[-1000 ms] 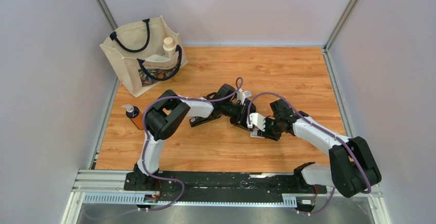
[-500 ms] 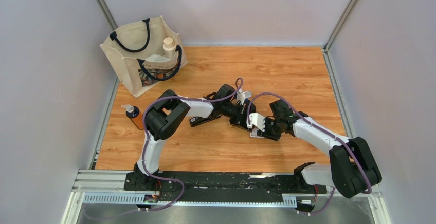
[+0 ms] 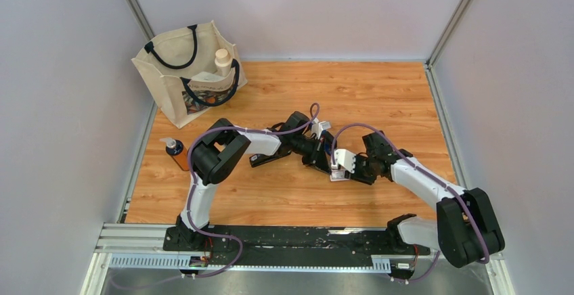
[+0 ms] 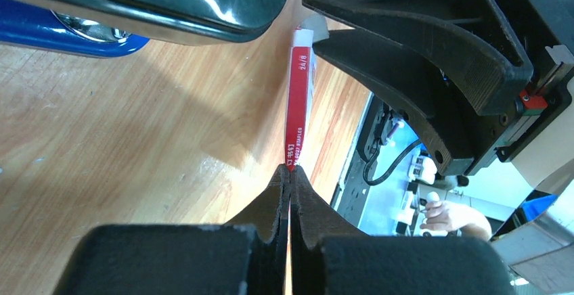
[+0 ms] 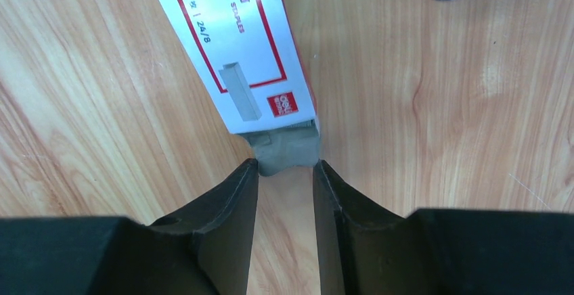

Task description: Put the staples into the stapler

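Built alike, left arm (image 3: pixel 200 203) and right arm (image 3: pixel 423 176): bulky black joint housings joined by smooth white link shells, on black bases (image 3: pixel 177 235). Carries a thin purple cable (image 3: pixel 349 125) in loose loops along each. Wears a small white camera mount (image 3: pixel 343 160) at each wrist. Ends in matte black fingers (image 5: pixel 223 207), finely ridged like printed plastic, broad at the root, narrowing to blunt tips.

Stapler (image 3: pixel 262 160), bottle (image 3: pixel 177 153), tote bag (image 3: pixel 184 78) block left (right side free).
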Tool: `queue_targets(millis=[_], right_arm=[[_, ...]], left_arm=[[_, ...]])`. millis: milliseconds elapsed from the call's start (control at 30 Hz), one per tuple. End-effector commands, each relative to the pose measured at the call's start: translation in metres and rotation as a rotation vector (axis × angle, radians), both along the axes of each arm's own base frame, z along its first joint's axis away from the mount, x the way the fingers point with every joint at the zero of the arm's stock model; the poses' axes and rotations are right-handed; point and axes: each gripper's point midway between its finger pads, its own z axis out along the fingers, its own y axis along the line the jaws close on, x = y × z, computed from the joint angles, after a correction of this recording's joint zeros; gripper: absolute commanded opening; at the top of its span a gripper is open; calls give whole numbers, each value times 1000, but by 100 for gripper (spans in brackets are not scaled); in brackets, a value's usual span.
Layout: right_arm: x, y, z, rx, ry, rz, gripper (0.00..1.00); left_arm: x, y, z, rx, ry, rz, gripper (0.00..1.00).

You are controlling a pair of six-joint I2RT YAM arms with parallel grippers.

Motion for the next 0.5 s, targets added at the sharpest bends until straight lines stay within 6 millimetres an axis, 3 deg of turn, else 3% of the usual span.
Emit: queue_targets(millis=[0,233,467], right_arm=[[-7,-14,-4,-56,4,1,38],[-7,-4,7,15,45,-20,40],[-8,3,35,102,273,-190,48]], left_arm=[[-1,1,2,-18,2,-10,0],[-2,2,0,-16,4,-15,0],[-1,3,-3,-9,-1,-10,0]])
